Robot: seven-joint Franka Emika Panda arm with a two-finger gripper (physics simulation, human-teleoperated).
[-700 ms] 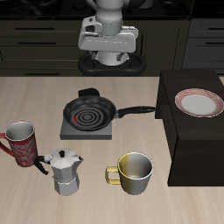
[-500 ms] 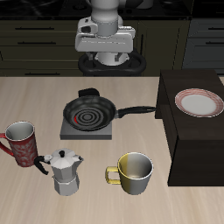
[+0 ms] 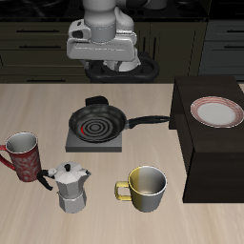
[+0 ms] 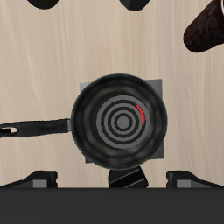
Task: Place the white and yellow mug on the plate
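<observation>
White and yellow mug (image 3: 145, 189) stands untouched near the table's front edge, beside the moka pot (image 3: 69, 187); nothing is done yet. Plate (image 3: 216, 112) sits bare on the dark raised block (image 3: 205, 157). Gripper (image 3: 112, 59) hangs high at the back over the frying pan (image 3: 97, 122), well apart from the mug, carrying nothing; its fingers are spread wide. Grasp, lift and placing all remain.

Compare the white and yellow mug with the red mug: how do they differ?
The white and yellow mug is mostly greyish white, plain and wider; the red mug is patterned red and narrower. The white and yellow mug's loop handle is yellow; the red mug's handle is red. The white and yellow mug stands nearer the table's front edge. Both stand upright on the table, openings up, untouched.
</observation>
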